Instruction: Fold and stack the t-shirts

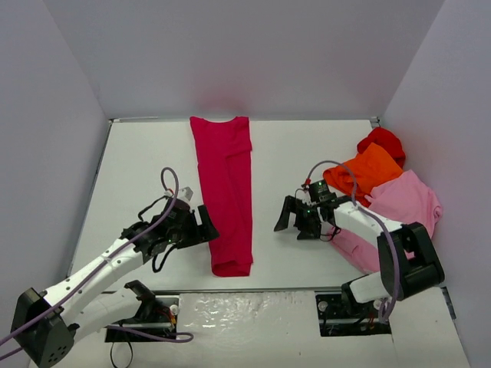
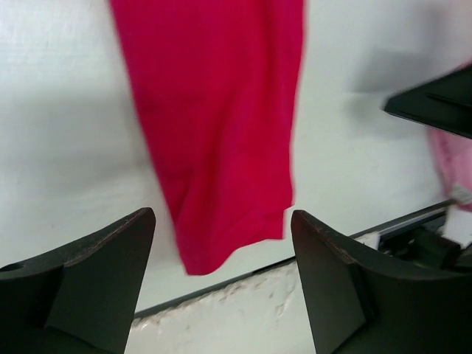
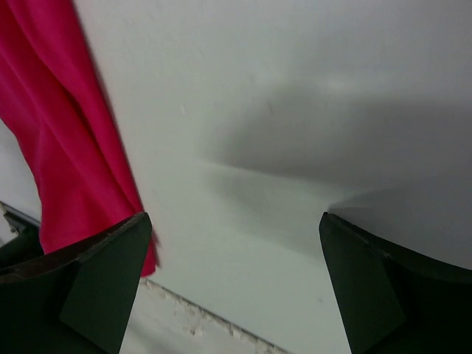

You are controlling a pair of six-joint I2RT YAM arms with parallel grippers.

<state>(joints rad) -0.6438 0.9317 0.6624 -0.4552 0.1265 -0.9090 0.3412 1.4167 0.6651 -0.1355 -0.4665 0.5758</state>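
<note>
Surface (image 1: 146, 169): white, flat, enclosed by plain pale walls (image 1: 253, 54) at the far side, left and right. Both arm bases sit on a scuffed white strip (image 1: 245, 314) along the near edge.

Raspberry-red t-shirt (image 1: 226, 192): folded into a long narrow strip, lying flat along the middle of the surface from the far edge almost to the near edge. Its near end is slightly rumpled.

Right side of the surface: a loose heap with the bright red t-shirt (image 1: 383, 142) farthest back, the orange t-shirt (image 1: 367, 170) just before it and the pale pink t-shirt (image 1: 406, 203) nearest. All three touch or overlap, and the right arm crosses over the pink one.

Left tool (image 1: 209, 225): just beside the strip's left edge near its near end, jaws spread, grasping nothing.

Right tool (image 1: 295, 218): to the right of the strip and apart from it, over bare surface, jaws spread wide, grasping nothing.

Nothing lies between either tool and the strip.
</note>
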